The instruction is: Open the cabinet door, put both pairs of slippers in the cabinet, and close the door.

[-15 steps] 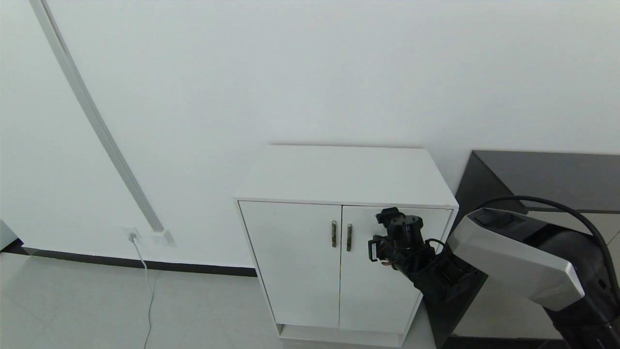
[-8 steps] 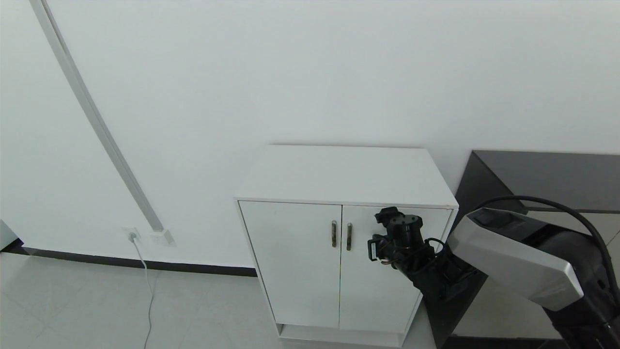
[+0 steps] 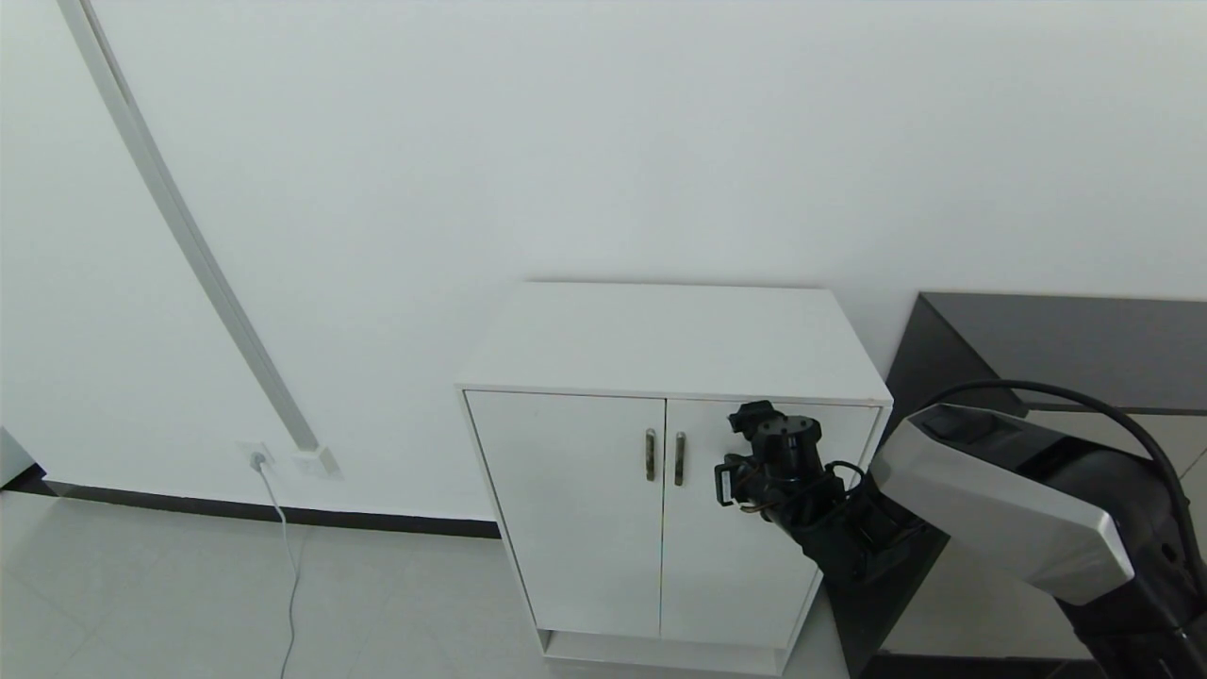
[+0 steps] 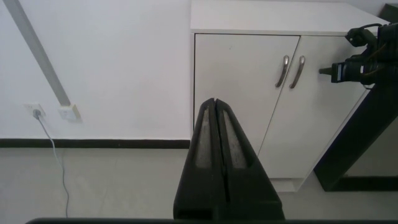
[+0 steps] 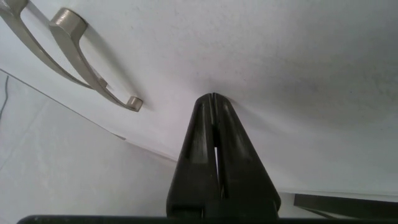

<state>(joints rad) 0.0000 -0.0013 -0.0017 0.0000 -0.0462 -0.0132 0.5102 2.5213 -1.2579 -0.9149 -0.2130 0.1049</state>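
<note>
While the cabinet [image 3: 660, 339] sits closed at lower centre, the right gripper [image 5: 213, 98], fingers pressed together, points at its right door [image 3: 717, 575] beside the handle [image 3: 679, 459]; the left gripper [image 4: 214, 106] is closed too.

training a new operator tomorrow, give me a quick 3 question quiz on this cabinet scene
1. True or false: both doors of the white two-door cabinet are closed.
2. Pick one. The right gripper is:
A) shut, its tip close to the right door's face, off to the side of the curved metal handle
B) open around that handle
C) carrying a slipper
3. Fill in: the left gripper, held back from the cabinet, is ____ (open or shut).

Key: 1 true; 2 A; 3 shut.
</note>
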